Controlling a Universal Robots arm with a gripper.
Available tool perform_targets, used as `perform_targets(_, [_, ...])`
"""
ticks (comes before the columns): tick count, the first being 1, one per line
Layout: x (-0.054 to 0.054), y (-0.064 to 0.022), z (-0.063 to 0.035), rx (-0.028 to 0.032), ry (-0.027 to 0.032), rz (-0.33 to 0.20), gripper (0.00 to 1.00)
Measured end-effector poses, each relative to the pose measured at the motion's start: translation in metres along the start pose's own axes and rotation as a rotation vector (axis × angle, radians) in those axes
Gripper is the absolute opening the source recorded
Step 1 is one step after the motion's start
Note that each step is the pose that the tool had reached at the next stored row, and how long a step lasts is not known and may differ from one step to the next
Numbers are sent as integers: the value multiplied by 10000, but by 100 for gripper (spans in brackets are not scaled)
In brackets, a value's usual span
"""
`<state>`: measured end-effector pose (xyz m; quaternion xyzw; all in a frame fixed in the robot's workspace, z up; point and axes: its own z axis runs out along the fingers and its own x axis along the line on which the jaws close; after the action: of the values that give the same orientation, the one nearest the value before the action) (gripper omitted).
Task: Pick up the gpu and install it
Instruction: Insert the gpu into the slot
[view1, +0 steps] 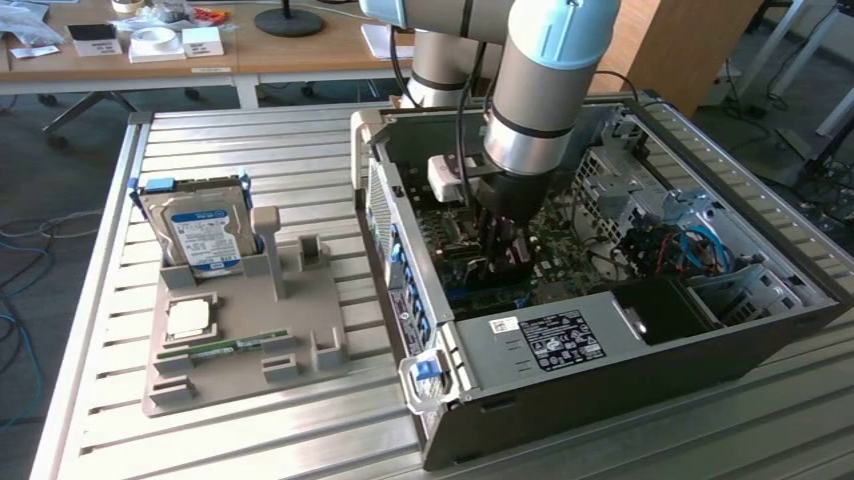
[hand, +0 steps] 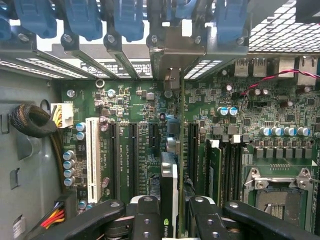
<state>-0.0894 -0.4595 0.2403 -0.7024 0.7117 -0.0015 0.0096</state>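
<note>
We've got the gpu (hand: 169, 200) pinched edge-on in the gripper (hand: 170, 212), down inside the case (view1: 587, 390) over the motherboard (hand: 145, 107) slots, bracket toward 12 o'clock. Best keep it dead vertical and press evenly.

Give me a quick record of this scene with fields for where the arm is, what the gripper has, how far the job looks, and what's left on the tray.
arm: reaching down into the open computer case
gripper: shut on the gpu, card held on edge
progress: gpu over the motherboard slots, its bracket up by the rear slot opening; full seating cannot be told
tray: holds the hard drive, a processor chip and a RAM stick
</note>
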Motion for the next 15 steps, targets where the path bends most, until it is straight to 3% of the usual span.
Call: perform_targets(15, [1,0,9,-4,1,-182,27])
